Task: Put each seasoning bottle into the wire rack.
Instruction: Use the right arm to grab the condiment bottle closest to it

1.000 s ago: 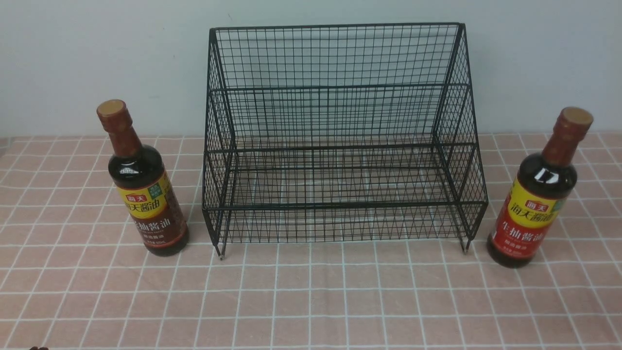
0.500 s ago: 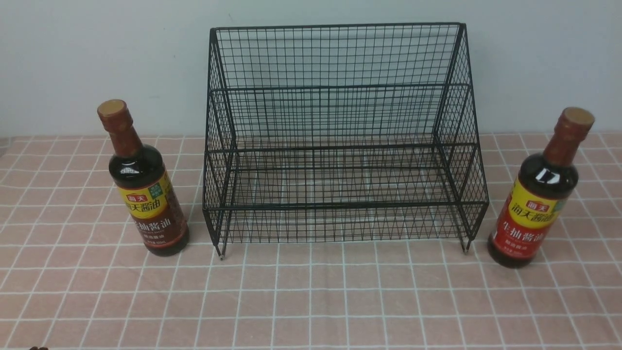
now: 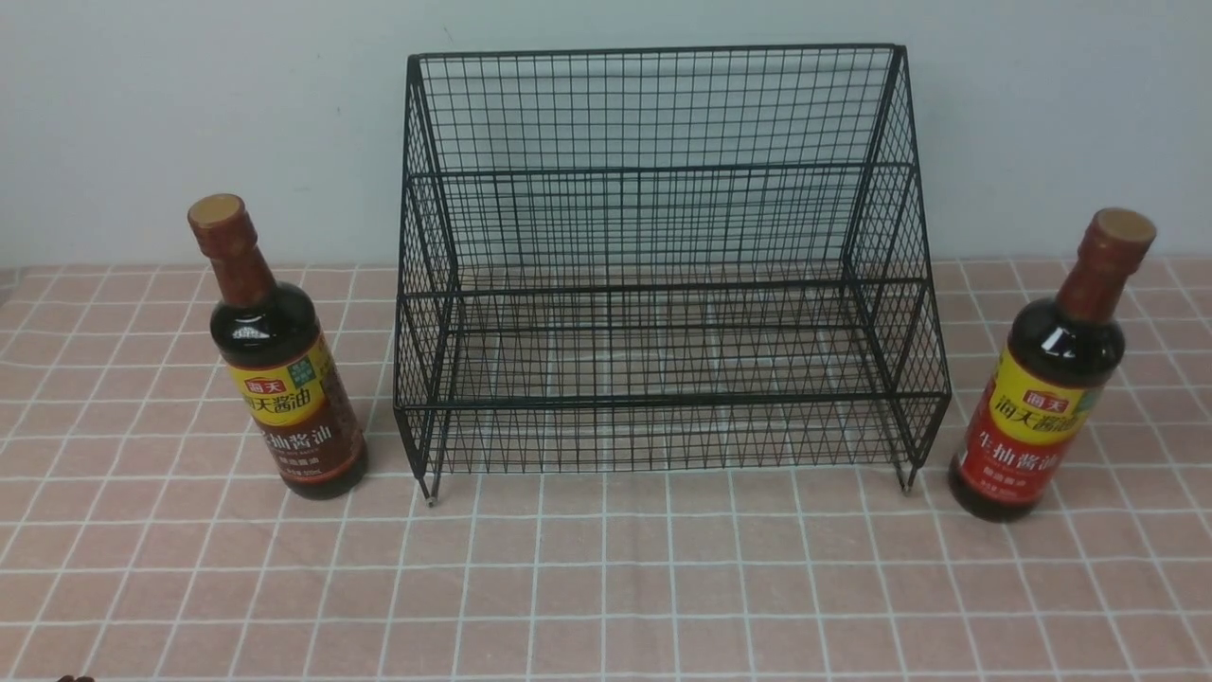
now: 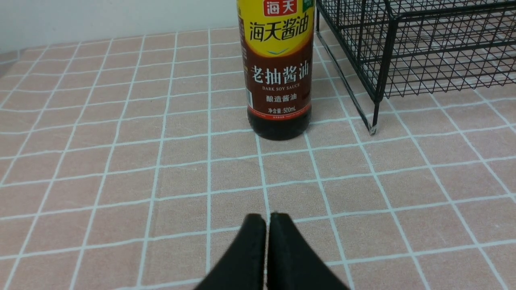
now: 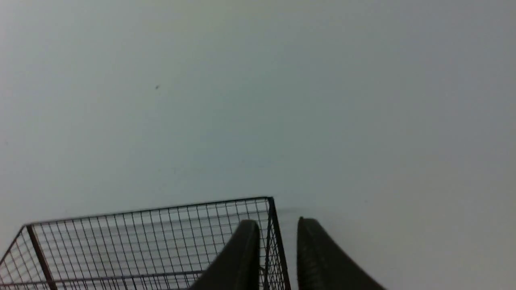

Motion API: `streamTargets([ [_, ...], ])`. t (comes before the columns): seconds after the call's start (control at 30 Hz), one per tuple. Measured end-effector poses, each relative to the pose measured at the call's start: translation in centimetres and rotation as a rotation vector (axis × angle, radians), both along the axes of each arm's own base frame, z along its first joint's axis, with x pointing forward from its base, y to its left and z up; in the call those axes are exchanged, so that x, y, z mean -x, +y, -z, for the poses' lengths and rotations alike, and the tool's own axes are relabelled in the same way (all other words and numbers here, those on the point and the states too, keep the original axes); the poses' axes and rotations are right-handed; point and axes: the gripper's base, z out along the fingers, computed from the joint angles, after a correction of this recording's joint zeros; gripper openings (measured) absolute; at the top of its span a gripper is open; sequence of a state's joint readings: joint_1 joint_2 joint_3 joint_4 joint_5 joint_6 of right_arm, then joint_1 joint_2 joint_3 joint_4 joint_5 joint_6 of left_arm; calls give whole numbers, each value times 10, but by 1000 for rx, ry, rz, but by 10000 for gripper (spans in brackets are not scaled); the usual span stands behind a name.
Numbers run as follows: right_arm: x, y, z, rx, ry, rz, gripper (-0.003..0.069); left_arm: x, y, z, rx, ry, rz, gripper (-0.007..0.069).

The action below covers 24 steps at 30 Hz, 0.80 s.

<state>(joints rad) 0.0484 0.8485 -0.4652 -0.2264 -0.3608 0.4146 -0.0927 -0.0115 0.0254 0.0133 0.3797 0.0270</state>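
The brown-label soy-sauce bottle (image 3: 279, 365) stands upright left of the black wire rack (image 3: 663, 275). The red-label bottle (image 3: 1046, 393) stands upright to the rack's right. Neither gripper shows in the front view. In the left wrist view, my left gripper (image 4: 267, 219) is shut and empty, low over the cloth, short of the brown-label bottle (image 4: 279, 68), with the rack's front corner (image 4: 377, 80) beside it. In the right wrist view, my right gripper (image 5: 278, 225) is slightly open and empty, raised and facing the wall, with the rack's top corner (image 5: 269, 201) behind it.
A pink checked tablecloth (image 3: 606, 587) covers the table. A plain pale wall (image 3: 189, 114) stands close behind the rack. The rack's short feet (image 3: 431, 493) rest on the cloth.
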Motion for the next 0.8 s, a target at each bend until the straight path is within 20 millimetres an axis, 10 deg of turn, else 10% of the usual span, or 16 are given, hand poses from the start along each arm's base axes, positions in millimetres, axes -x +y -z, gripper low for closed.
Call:
streamTargets([
  [0.43,-92,7,54,116,231,14,521,0,0,0,0,0,0,-7],
  [0.6,-102,8,74,129,301,13,508,0,0,0,0,0,0,-7],
  [0.8,-106,8,85,183,351,10,258,0,0,0,0,0,0,-7],
])
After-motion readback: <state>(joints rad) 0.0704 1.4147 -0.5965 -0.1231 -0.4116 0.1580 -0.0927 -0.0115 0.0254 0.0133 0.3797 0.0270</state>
